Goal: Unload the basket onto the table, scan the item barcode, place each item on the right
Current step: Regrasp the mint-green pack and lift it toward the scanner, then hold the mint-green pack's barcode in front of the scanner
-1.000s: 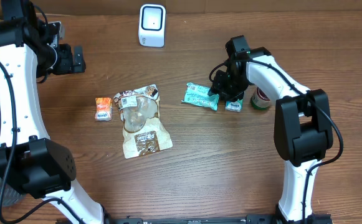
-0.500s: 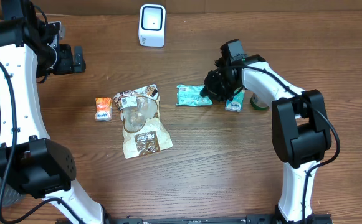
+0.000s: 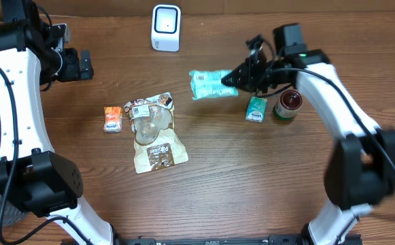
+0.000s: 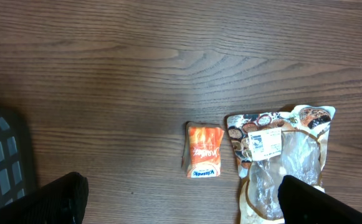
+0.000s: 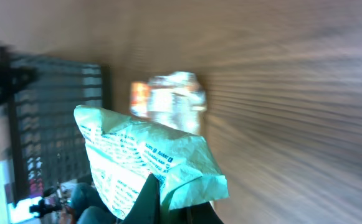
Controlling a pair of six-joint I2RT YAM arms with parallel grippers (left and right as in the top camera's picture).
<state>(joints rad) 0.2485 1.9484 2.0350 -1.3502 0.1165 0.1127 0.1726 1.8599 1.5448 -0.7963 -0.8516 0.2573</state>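
A teal snack packet (image 3: 213, 84) hangs above the table right of centre, lifted off the wood. My right gripper (image 3: 239, 78) is shut on its right end. In the right wrist view the packet (image 5: 144, 158) fills the lower left, pinched by dark fingers (image 5: 149, 199); that view is motion-blurred. The white barcode scanner (image 3: 166, 28) stands at the back centre, apart from the packet. My left gripper (image 3: 87, 64) is open at the far left, above bare wood; its fingers (image 4: 56, 199) are well clear of a small orange packet (image 4: 204, 158).
On the table lie a small orange packet (image 3: 113, 118), a clear-and-brown pouch (image 3: 153, 131), a small teal box (image 3: 255, 109) and a red-lidded jar (image 3: 289, 104). A grey crate (image 4: 0, 155) sits at the left edge.
My right gripper closed on the teal packet, raised it off the table and carried it back and slightly left. The right arm swung upward. The left arm stayed still.
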